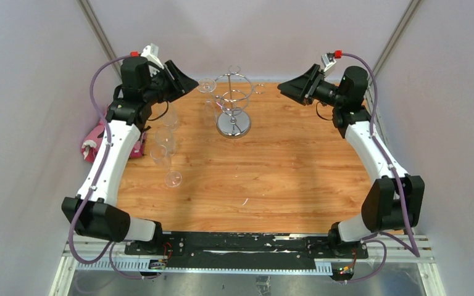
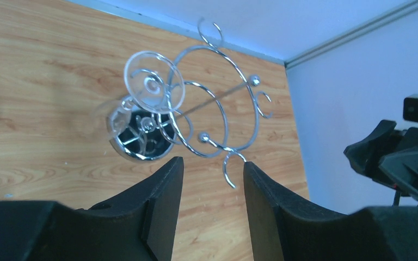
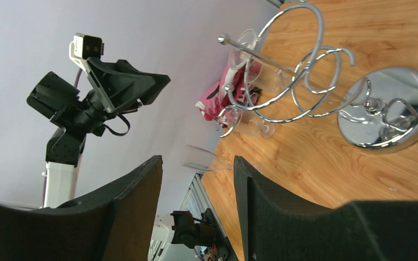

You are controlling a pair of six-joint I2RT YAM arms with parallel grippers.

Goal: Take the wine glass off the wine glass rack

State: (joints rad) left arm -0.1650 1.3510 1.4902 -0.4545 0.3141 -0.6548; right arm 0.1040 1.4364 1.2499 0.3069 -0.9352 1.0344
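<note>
Chrome wire first: wine glass rack (image 1: 233, 108), upper centre of the overhead view. Stands upright on its round disc base on the wood-grain bench (image 1: 271, 179). Carries one wine glass (image 2: 154, 82) upside down, foot caught in a ring on the left side of the rack as seen from overhead, bowl hanging below beside the post. In the left wrist view, foot at upper centre-left, bowl blurred over the mirrored base.

Left jaws: apart, nothing between them. Held up off the bench, just left of the rack top in the overhead view, near the glass foot. No contact visible with glass or wire. From the left wrist camera, one small wire hook just above the gap between the two black fingers (image 2: 166, 206).

Right jaws: apart, nothing held. Raised at upper right of the overhead view, pointed toward the rack, well apart from it.

Loose clear glasses (image 1: 165, 139) clustered on the bench at centre-left, close beside the left arm (image 1: 114, 154). Pink object (image 1: 92, 145) at the far left, partly hidden behind that arm.
</note>
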